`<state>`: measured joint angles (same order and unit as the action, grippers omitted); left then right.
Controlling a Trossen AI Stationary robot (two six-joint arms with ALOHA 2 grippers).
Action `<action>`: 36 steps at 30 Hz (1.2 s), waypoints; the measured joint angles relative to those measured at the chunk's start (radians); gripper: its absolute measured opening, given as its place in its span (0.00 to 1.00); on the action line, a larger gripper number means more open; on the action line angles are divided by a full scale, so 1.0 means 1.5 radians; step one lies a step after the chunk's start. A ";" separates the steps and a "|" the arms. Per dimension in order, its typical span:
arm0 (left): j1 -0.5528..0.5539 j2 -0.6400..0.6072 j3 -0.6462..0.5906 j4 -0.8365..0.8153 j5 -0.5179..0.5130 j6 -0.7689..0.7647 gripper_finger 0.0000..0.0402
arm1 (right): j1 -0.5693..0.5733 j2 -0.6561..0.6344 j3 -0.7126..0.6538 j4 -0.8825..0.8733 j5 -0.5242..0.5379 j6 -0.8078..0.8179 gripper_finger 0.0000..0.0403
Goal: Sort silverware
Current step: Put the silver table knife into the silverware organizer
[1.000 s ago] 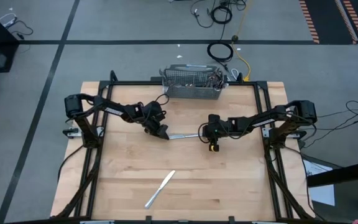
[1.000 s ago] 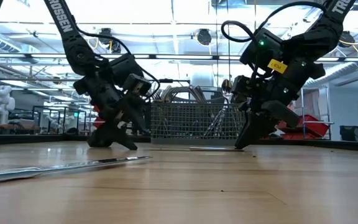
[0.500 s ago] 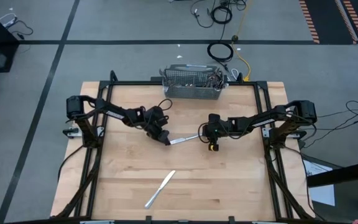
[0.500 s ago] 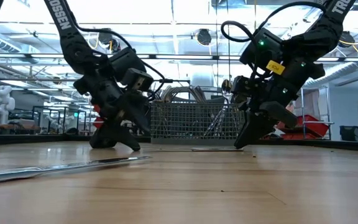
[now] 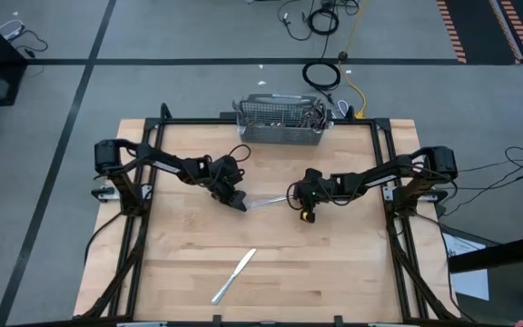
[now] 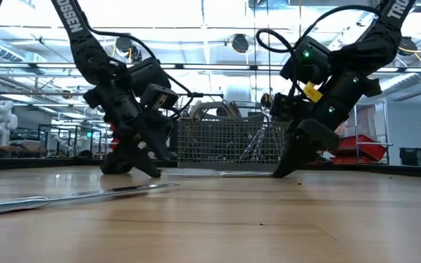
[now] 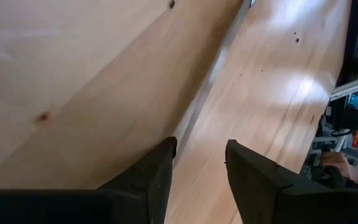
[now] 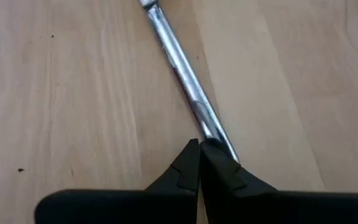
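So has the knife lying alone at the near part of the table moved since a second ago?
No. In the high view the knife keeps the same spot and angle against the table's near edge, apart from both arms.

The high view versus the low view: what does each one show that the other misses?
Only the high view shows the whole table from above, including the piece of silverware stretched between the left tool and the right tool, and floor cables. Only the low view shows the room behind, with its ceiling lights. Both show the wire basket, a table knife lying apart near the front, and both arms lowered to the wood.
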<state>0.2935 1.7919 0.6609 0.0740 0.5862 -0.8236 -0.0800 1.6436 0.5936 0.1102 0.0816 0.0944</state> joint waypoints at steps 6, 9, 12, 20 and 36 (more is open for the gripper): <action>0.012 -0.003 0.000 -0.024 0.015 0.030 0.39 | 0.003 0.009 0.000 0.008 0.000 0.042 0.00; 0.012 -0.003 0.000 -0.026 0.015 0.032 0.39 | 0.013 0.002 -0.001 0.027 0.006 0.047 0.00; 0.012 -0.003 0.000 -0.026 0.015 0.034 0.39 | 0.030 -0.008 0.014 0.034 -0.002 0.040 0.00; 0.019 -0.006 0.001 -0.071 0.025 0.132 0.39 | 0.033 -0.007 0.061 0.013 -0.003 0.030 0.00; 0.092 -0.009 0.003 -0.162 0.078 0.226 0.39 | 0.033 0.014 0.129 -0.086 -0.006 -0.011 0.00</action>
<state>0.4314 1.7784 0.6651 -0.1694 0.7031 -0.4848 -0.0307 1.6641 0.7876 -0.0181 0.0727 0.0780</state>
